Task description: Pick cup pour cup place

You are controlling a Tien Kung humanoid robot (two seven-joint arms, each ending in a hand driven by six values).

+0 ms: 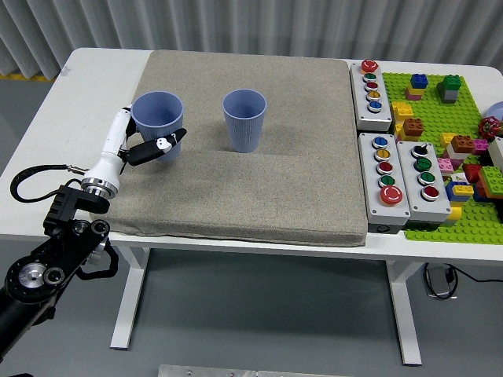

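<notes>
1. The held cup (157, 116) is a blue ribbed tumbler with an open mouth; it sits at the left side of the grey mat (259, 196), upright or nearly so, and whether its base touches the mat cannot be told.
2. The left hand (149, 145) wraps the lower wall of this cup, with dark fingers (167, 143) curled across its front and the white thumb side at its left; the hand is closed on the cup.
3. The second cup (244, 119), same colour and shape, stands upright near the mat's middle, well apart from the held one and to its right.
4. Handling, as a judgement: the cup looks like thin plastic, so it is light and fairly stiff, but a hard squeeze could flex the wall. The ribs give some purchase.
5. A hold low on the body leaves the rim free for pouring; gripping near the rim would get in the way of the tilt.
6. What the cup holds, if anything, cannot be seen.
7. The right hand is out of view. Button boxes (393, 169) and a green brick plate (440, 224) lie on the white desk (94, 86) at right, away from the work.
</notes>
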